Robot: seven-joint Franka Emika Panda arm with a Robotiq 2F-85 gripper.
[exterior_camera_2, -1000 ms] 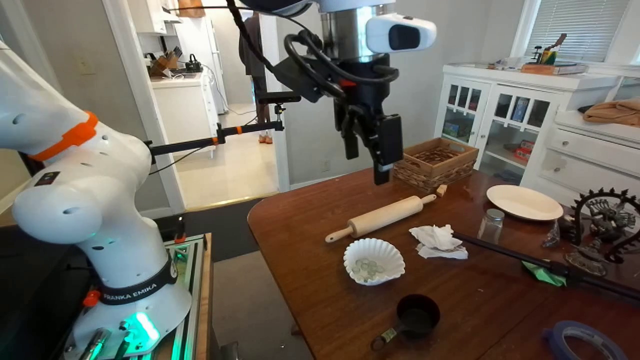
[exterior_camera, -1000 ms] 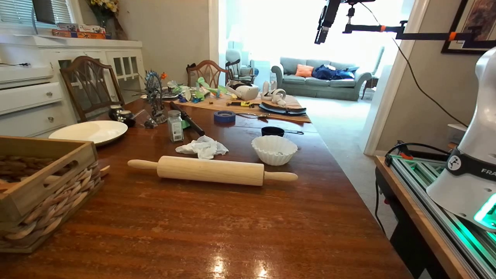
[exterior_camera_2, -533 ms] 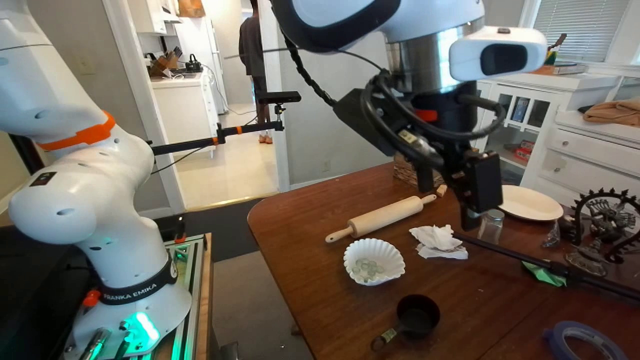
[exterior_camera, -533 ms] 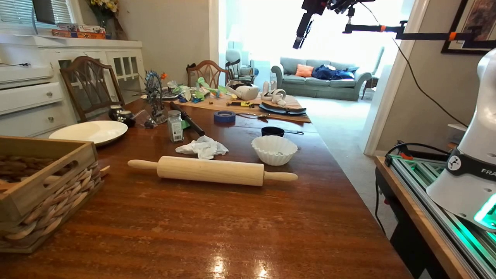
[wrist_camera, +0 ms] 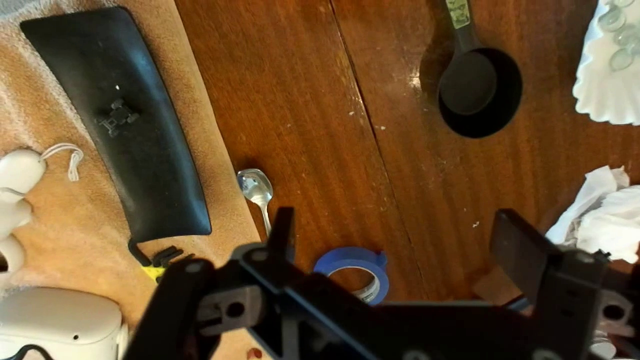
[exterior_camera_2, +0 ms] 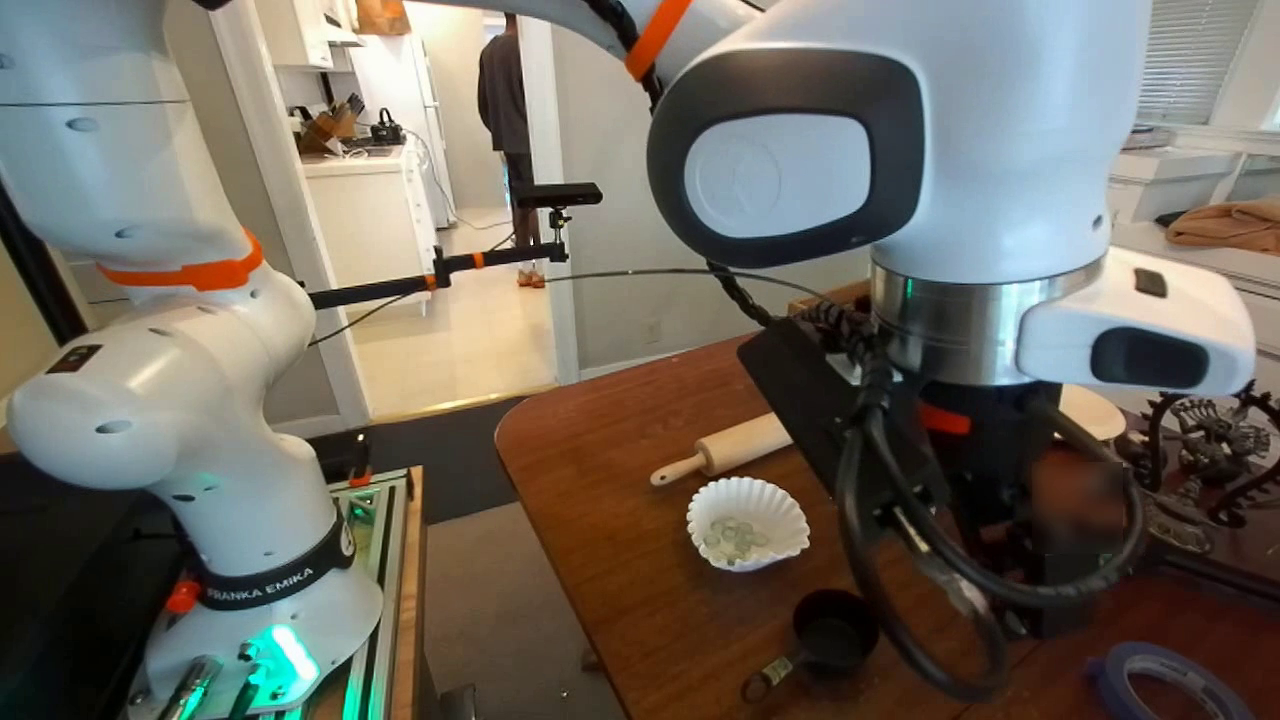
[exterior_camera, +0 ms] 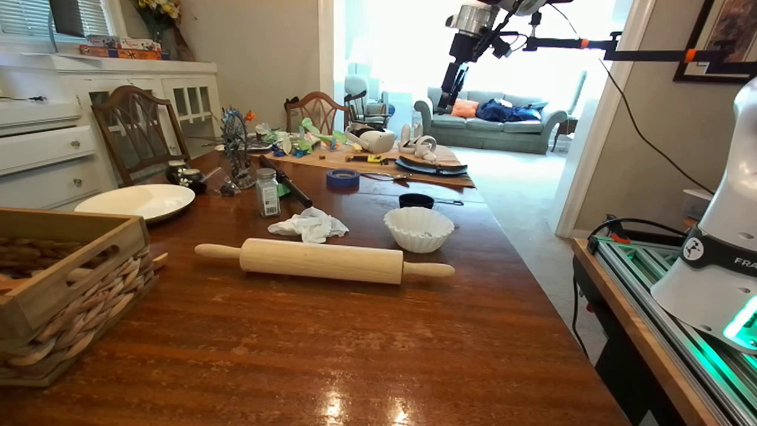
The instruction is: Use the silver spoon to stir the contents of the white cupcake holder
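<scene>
The silver spoon (wrist_camera: 256, 187) lies at the edge of the tan cloth in the wrist view, its handle partly hidden behind my left finger. It also shows small in an exterior view (exterior_camera: 404, 177). The white cupcake holder (wrist_camera: 607, 95) is at the right edge of the wrist view. It stands upright on the table in both exterior views (exterior_camera: 419, 231) (exterior_camera_2: 750, 495), with several clear round pieces (exterior_camera_2: 735, 540) inside. My gripper (wrist_camera: 395, 212) is open and empty, high above the table. In an exterior view the gripper (exterior_camera: 447, 103) hangs beyond the cupcake holder.
A dark cup with handle (wrist_camera: 480, 92) stands between spoon and cupcake holder. A blue tape roll (wrist_camera: 350, 257) lies below the jaws. A black curved tray (wrist_camera: 125, 125) lies beside the spoon. Crumpled white paper (exterior_camera: 310, 225) and a rolling pin (exterior_camera: 322, 260) lie near the cupcake holder.
The arm has swung out over the table and lowered, passing beyond the cupcake holder towards the tape roll side. The objects on the table have not moved.
</scene>
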